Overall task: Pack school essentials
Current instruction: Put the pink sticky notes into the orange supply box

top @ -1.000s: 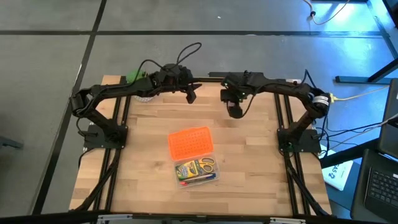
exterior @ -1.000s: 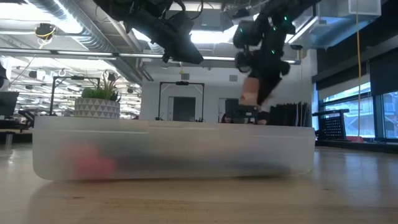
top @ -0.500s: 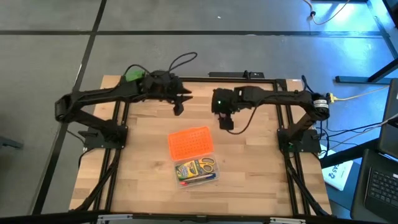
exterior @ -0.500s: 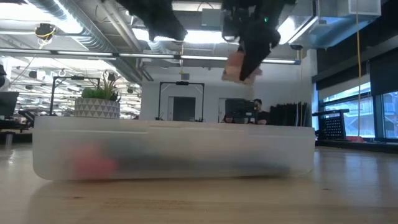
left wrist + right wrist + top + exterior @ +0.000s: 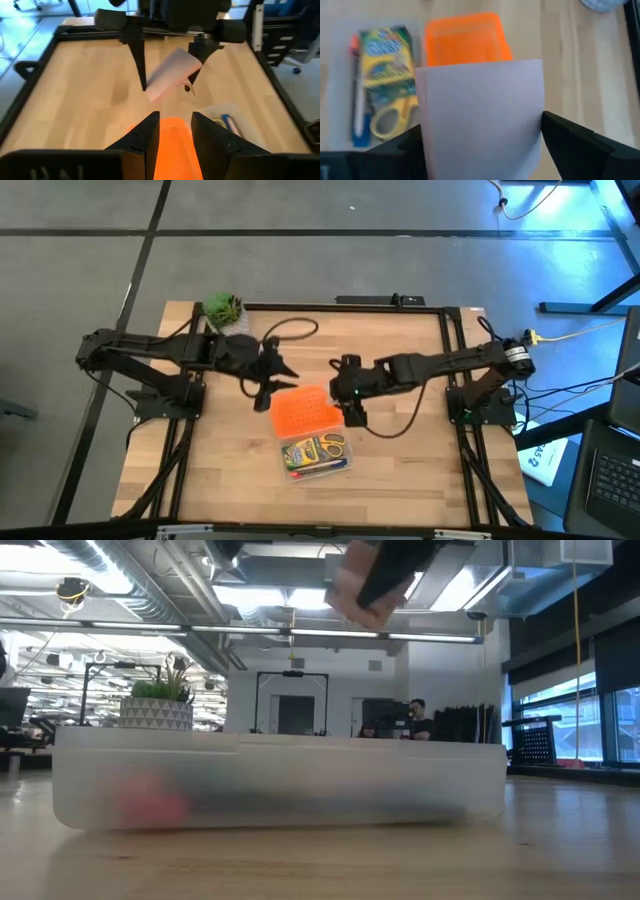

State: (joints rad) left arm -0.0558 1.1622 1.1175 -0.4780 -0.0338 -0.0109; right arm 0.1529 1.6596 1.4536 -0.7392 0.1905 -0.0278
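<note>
I am carrying the pink note pad (image 5: pixel 480 115) in my right gripper (image 5: pixel 356 412), my fingers spread wide and pressing on its two side edges so that the pad bows a little between them. In the low view the note pad (image 5: pixel 352 592) is hanging high above the table (image 5: pixel 400 470), tilted. My left gripper (image 5: pixel 262 393) is hovering just off the orange lid (image 5: pixel 305 410) at about eleven o'clock from it, its fingers (image 5: pixel 145 140) nearly together with only a narrow gap and nothing between them.

What I am judging now is where the open compartment lies from my right gripper. In the high view the clear case (image 5: pixel 314 452) is sitting at roughly seven o'clock from it, near but not under it; the orange lid is lying just beside my gripper at nine o'clock. The case is already holding the crayon box (image 5: pixel 387 55), the yellow-handled scissors (image 5: pixel 390 115) and a few pencils (image 5: pixel 356 95) along one side. Its long axis is running roughly from nine to three o'clock in the high view. My right arm is the nearer one to the case, so I am expecting to bring the pad down and inward, keeping clear of the lid.
</note>
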